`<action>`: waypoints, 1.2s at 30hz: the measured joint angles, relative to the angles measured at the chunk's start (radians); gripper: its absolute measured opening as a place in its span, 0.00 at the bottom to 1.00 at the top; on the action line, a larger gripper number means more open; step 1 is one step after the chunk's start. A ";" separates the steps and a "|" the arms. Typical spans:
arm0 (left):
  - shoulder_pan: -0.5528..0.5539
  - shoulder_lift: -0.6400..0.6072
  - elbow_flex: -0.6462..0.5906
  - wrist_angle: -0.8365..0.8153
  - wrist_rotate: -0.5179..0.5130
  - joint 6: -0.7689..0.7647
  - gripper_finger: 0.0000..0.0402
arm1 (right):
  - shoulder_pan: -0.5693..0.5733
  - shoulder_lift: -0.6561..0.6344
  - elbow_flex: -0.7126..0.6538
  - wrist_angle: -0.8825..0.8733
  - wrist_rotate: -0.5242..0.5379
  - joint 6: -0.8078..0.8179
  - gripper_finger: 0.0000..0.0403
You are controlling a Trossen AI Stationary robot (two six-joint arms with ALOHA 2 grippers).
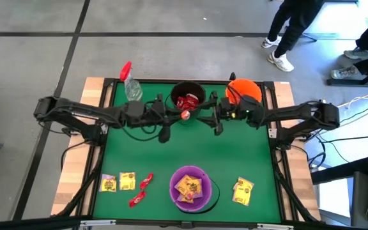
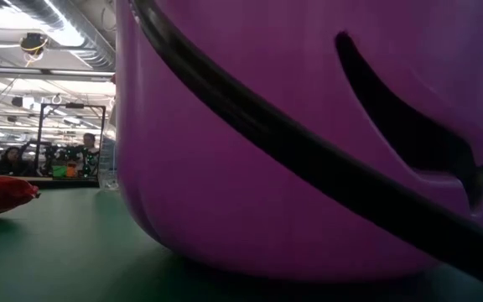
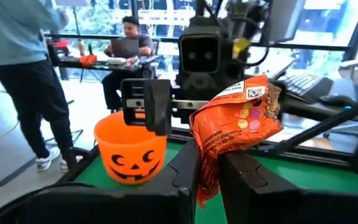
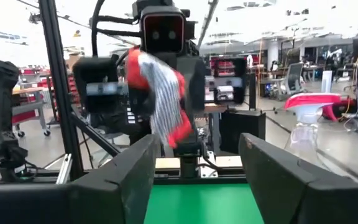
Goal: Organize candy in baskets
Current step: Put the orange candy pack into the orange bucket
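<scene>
I have the left gripper (image 1: 183, 115) pinched on an orange-red candy packet (image 3: 236, 121), held in the air just at the near rim of the black bucket (image 1: 188, 93). In the left wrist view the packet stands crumpled between my two fingers (image 3: 248, 180), its top poking well above them. The right gripper (image 1: 211, 117) faces it from just beside, fingers spread wide with nothing between them. Behind it sits the orange bucket (image 1: 244, 91). The black bucket already has red packets (image 1: 189, 101) inside. The purple bucket (image 1: 191, 187) at the table's near edge holds yellow packets (image 1: 188, 186). More candy lies loose on the green mat (image 1: 171, 150): yellow packets (image 1: 119, 183) and red ones (image 1: 141, 189) to its left, another yellow one (image 1: 242, 191) to its right.
</scene>
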 joint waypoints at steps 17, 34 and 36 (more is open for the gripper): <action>0.054 0.092 0.000 0.157 0.046 -0.002 0.09 | -0.002 0.109 0.113 -0.096 -0.021 0.030 0.68; 0.053 0.091 0.000 0.133 0.051 -0.003 0.09 | -0.002 0.116 0.113 -0.094 -0.028 0.023 0.35; 0.053 0.091 0.000 0.131 0.051 -0.003 0.09 | -0.002 0.116 0.113 -0.094 -0.028 0.018 0.32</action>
